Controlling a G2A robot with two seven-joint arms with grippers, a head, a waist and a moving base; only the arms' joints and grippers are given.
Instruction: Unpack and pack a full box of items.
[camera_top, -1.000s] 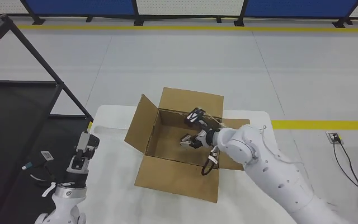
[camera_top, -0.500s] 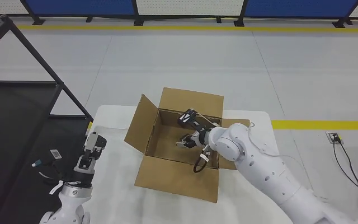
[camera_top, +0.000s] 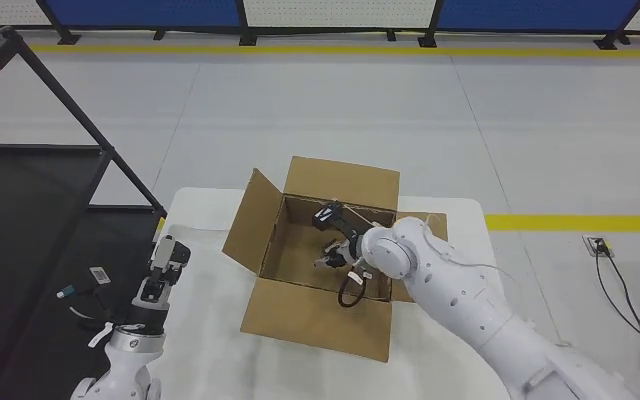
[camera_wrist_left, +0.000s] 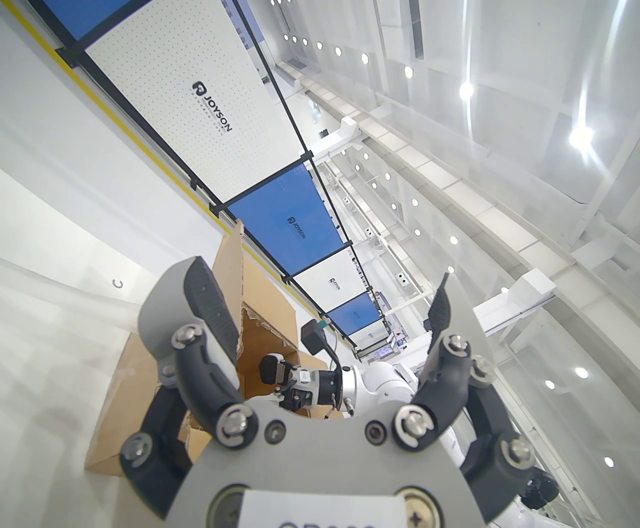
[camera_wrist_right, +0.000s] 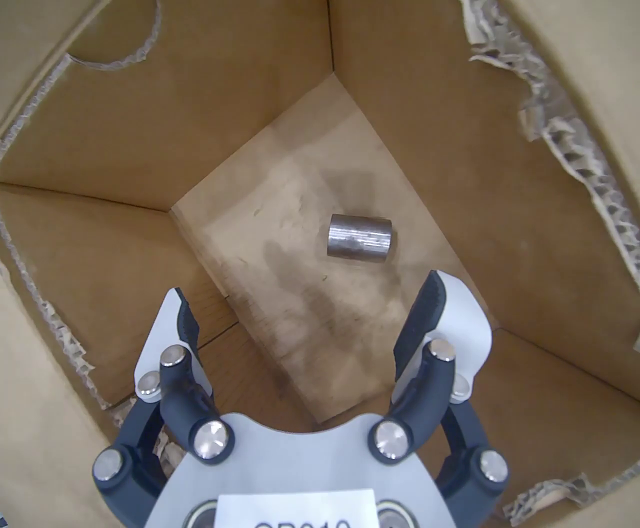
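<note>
An open cardboard box (camera_top: 275, 310) stands on the white table, flaps spread. My right gripper (camera_top: 330, 262) hangs inside it, open (camera_wrist_right: 307, 312), nothing between its fingers. On the box floor lies a short grey metal cylinder (camera_wrist_right: 359, 241) on its side, a little beyond the fingertips and apart from them. My left gripper (camera_top: 165, 258) is at the table's left edge, well left of the box, tilted upward and open (camera_wrist_left: 325, 295) with nothing in it. From the left wrist the box (camera_wrist_left: 260, 305) and the right arm's wrist (camera_wrist_left: 300, 382) show beyond the fingers.
A black frame and dark mat (camera_top: 50, 220) stand left of the table. White tabletop (camera_top: 200, 330) lies between my left arm and the box. The box walls (camera_wrist_right: 550, 200) are torn along their edges and close around the right gripper.
The right gripper has moved left and a little lower inside the box. The left arm shifted right in the first half second, then held still.
</note>
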